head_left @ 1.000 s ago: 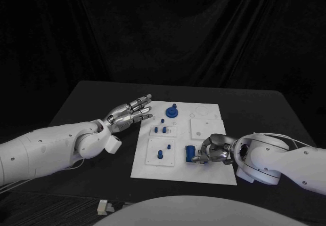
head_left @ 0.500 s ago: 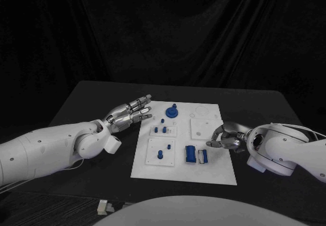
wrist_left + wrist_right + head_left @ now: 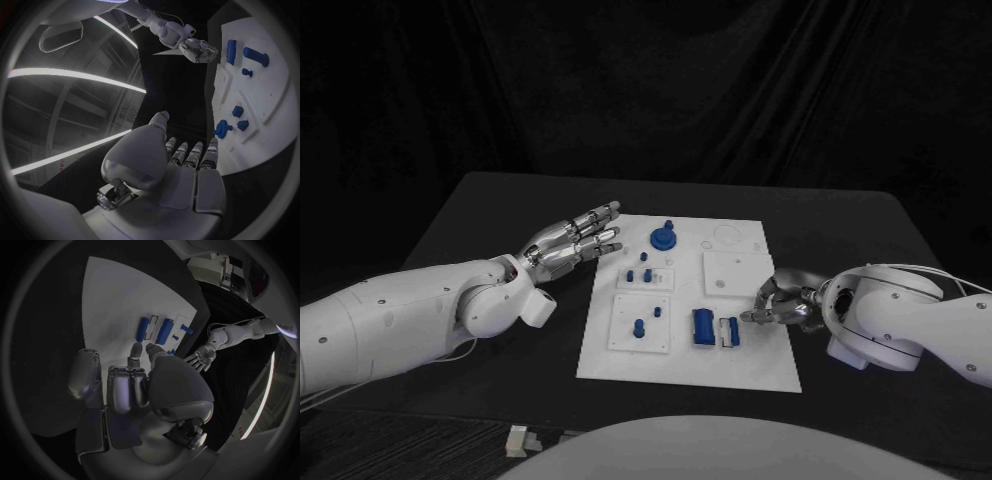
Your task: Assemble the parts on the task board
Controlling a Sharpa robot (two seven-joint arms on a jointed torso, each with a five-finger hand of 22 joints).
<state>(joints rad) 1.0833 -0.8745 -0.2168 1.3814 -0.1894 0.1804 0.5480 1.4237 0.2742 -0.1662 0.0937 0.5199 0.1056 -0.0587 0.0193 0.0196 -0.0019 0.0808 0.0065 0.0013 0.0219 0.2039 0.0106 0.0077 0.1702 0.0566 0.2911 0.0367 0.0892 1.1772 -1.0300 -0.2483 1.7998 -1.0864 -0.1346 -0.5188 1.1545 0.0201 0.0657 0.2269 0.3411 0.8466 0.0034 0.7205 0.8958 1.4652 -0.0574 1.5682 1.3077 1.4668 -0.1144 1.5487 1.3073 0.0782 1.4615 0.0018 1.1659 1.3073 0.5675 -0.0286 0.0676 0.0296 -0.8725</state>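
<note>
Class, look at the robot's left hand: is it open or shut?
Open. The left hand hovers beside the task board with its fingers stretched out and apart, holding nothing.

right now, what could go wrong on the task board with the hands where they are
The right hand hovers beside the blue block on the task board; a low sweep back could knock it. The left hand hangs open at the board's far left edge, near the round blue part, and could bump it.

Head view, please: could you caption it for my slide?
Both hands, left and right, flank the task board, holding nothing.
</note>
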